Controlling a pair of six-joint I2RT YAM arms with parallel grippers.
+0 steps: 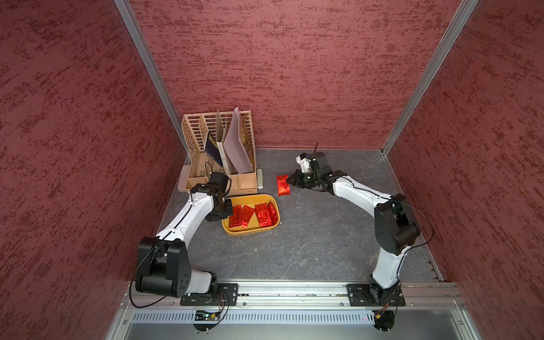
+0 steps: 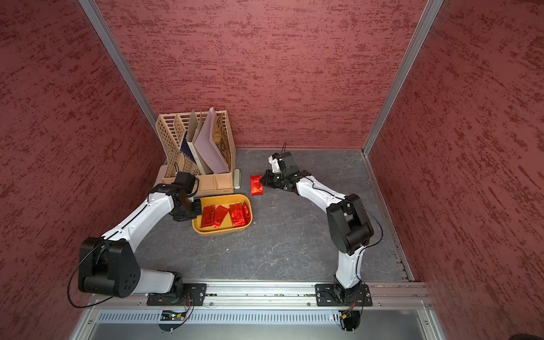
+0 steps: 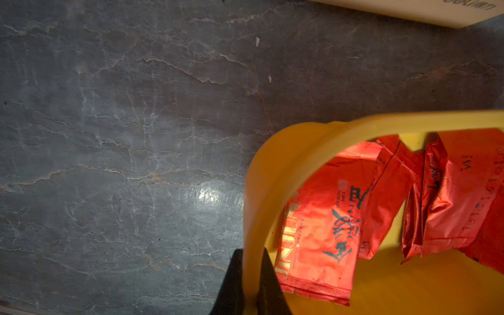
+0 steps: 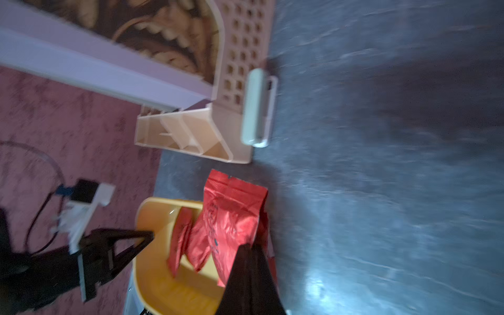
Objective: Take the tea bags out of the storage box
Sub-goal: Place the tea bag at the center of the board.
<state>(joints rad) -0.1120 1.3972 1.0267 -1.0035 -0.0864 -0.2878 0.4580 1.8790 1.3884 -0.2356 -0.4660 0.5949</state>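
1. Left gripper (image 3: pixel 250 257): fingers pressed onto the end wall of the storage box (image 3: pixel 300 131), one finger inside and one outside. Judged purpose: to pin the light tub so it neither slides nor lifts while bags are drawn out.
2. Right gripper (image 1: pixel 290 181): closed on one tea bag (image 1: pixel 283 185), pinching it by an edge. The bag is outside the box, over the table (image 1: pixel 309 235), near the file rack (image 1: pixel 217 138). Whether it touches the table, I cannot tell.
3. Other tea bags (image 1: pixel 263 214): at least four lie in the box, overlapping, some leaning on edge.
4. Writing, left wrist view: nearest sachet (image 3: pixel 319 231) carries dark brush-style characters and gold block lettering along one edge. The small print is unreadable. A faint word on the rack base is also unreadable.
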